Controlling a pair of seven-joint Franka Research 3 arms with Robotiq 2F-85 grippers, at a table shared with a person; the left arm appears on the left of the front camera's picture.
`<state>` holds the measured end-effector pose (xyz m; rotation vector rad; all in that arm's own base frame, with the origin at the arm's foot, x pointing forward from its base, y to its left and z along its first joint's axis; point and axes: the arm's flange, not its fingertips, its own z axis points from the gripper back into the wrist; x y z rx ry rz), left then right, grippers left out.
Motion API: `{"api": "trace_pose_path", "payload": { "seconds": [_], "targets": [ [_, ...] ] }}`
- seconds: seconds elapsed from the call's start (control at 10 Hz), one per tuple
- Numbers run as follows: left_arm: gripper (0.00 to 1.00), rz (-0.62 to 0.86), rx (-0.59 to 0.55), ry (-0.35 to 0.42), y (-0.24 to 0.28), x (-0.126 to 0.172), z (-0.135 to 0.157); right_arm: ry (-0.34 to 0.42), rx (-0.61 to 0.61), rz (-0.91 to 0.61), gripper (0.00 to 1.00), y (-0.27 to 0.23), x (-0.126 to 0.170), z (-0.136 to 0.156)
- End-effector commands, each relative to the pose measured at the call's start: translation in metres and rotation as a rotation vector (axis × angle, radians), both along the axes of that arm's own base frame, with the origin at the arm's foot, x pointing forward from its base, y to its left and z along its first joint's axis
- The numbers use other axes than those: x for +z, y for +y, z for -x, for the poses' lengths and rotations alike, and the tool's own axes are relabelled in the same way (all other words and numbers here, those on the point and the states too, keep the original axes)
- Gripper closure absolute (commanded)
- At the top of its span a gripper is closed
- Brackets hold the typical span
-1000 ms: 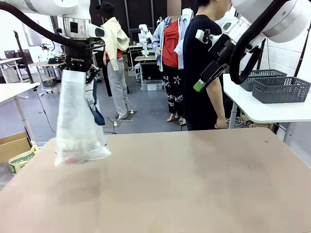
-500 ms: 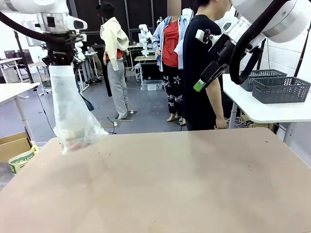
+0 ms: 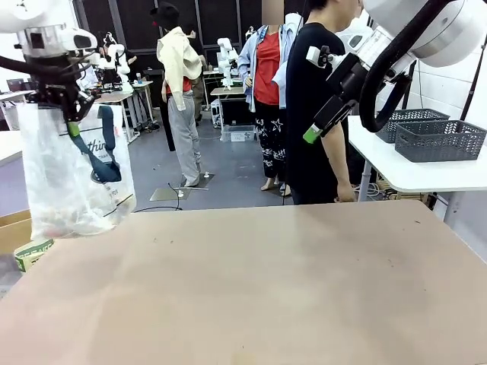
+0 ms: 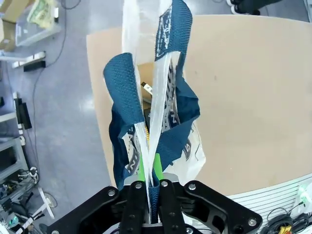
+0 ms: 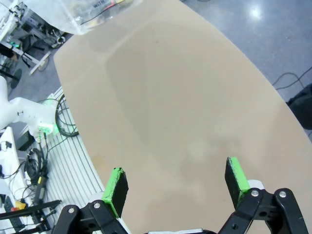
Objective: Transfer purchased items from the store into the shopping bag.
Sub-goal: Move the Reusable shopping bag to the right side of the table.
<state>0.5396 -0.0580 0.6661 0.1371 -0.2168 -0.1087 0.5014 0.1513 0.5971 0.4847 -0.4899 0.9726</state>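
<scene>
The shopping bag (image 3: 65,179), whitish see-through plastic with navy handles, hangs in the air off the table's left edge. My left gripper (image 3: 68,114) is shut on its top. In the left wrist view the green pads (image 4: 143,170) pinch the bunched plastic and navy straps of the bag (image 4: 168,131). Purchased items (image 3: 72,222) show dimly as small packets through the bag's bottom. My right gripper (image 3: 316,129) is raised high over the table's far side. Its jaws (image 5: 178,183) stand wide open and hold nothing. The bag's lower corner (image 5: 85,12) hangs beyond the tabletop.
The brown table (image 3: 259,289) is bare. A person in a black shirt (image 3: 316,114) stands at the far side. Grey lattice baskets (image 3: 437,137) sit on a white table at the right. A cardboard box (image 3: 14,232) lies on the floor at the left.
My left arm has carried the bag up and leftward, from over the table's left corner to beyond its edge. The bag has turned and now shows a navy handle. The right arm has stayed still.
</scene>
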Motion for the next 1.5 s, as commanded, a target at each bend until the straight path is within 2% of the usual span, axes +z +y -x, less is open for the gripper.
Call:
{"api": "trace_pose_path", "payload": {
  "seconds": [0.0, 0.2, 0.3, 0.4, 0.6, 0.7, 0.8, 1.0, 1.1, 1.4],
  "targets": [
    [1.0, 0.024, -0.084, -0.031, 0.026, -0.01, 0.008, 0.003, 0.003, -0.004, 0.0, 0.0, -0.001, 0.0],
    [1.0, 0.021, -0.076, -0.04, 0.043, -0.021, 0.005, 0.003, 0.003, -0.004, 0.0, 0.0, -0.001, 0.0],
    [1.0, 0.09, -0.02, -0.042, 0.039, -0.021, 0.003, 0.003, 0.003, -0.004, 0.0, 0.0, -0.001, 0.0],
    [1.0, 0.001, -0.058, -0.003, 0.037, -0.023, -0.005, 0.003, 0.003, -0.004, 0.0, 0.0, -0.001, 0.0],
    [1.0, 0.001, -0.058, -0.003, 0.037, -0.023, -0.005, 0.003, 0.003, -0.004, 0.0, 0.0, -0.001, 0.0],
    [1.0, 0.025, -0.051, 0.009, 0.039, -0.033, -0.007, 0.003, 0.003, -0.004, 0.0, 0.0, -0.001, 0.0],
    [1.0, 0.042, -0.124, 0.019, 0.054, -0.044, -0.013, 0.003, 0.003, -0.004, 0.0, 0.0, -0.001, 0.0],
    [1.0, 0.063, -0.182, -0.008, 0.072, -0.06, -0.019, 0.003, 0.003, -0.004, 0.0, 0.0, -0.001, 0.0],
    [1.0, 0.043, -0.228, 0.007, 0.08, -0.066, -0.021, 0.003, 0.003, -0.004, 0.0, 0.0, -0.001, 0.0],
    [1.0, -0.01, -0.254, 0.013, 0.099, -0.078, -0.023, 0.003, 0.003, -0.004, 0.0, 0.0, -0.001, 0.0]
  ]
}}
